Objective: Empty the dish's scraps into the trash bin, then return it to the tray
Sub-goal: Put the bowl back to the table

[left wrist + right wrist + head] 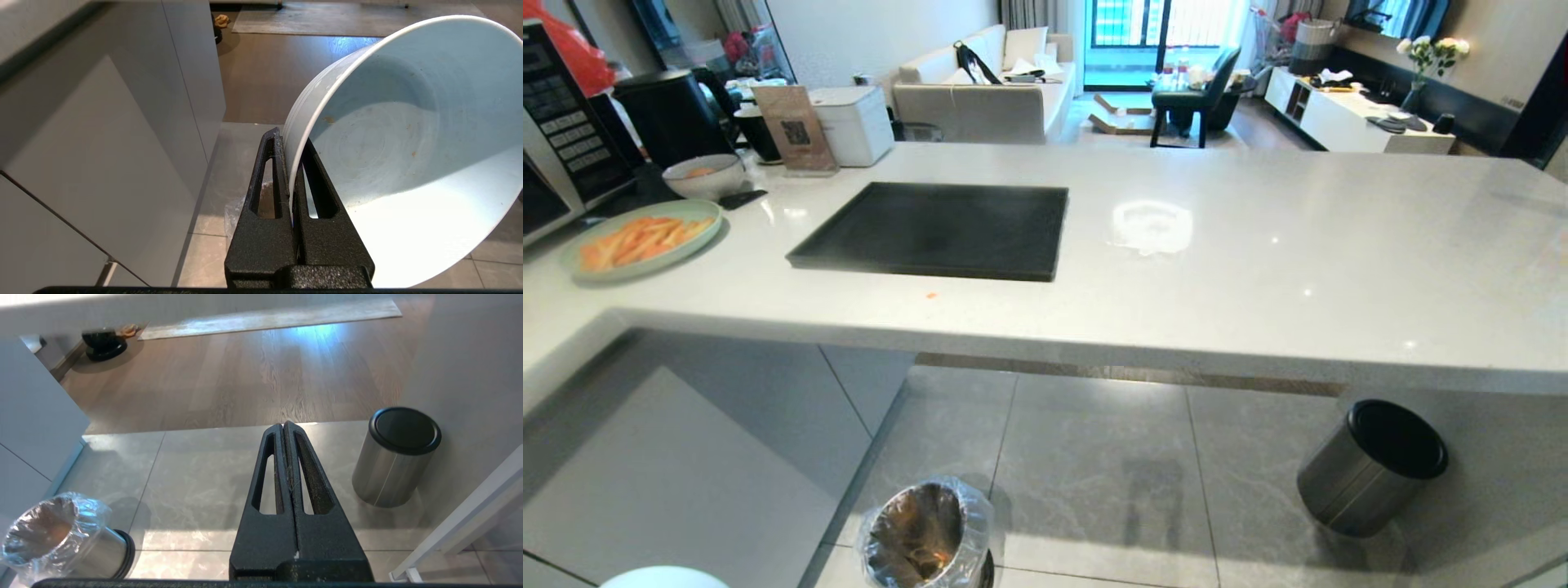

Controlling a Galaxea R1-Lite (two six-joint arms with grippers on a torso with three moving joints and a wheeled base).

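Left gripper (291, 161) pinched on dish (408, 155) rim at 9 o'clock | right gripper (284, 433) closed, empty | dish: glossy ceramic, likely slippery, brittle, rigid; thin rim hold, tilts easily | tray (931, 229) bare

A black tray (931, 230) is set on the white counter (1258, 261). Left of the tray a green plate (641, 242) of carrot strips is laid, and behind it a greyish bowl (703, 175). An orange speck, possibly carrot, is seen just before the tray.
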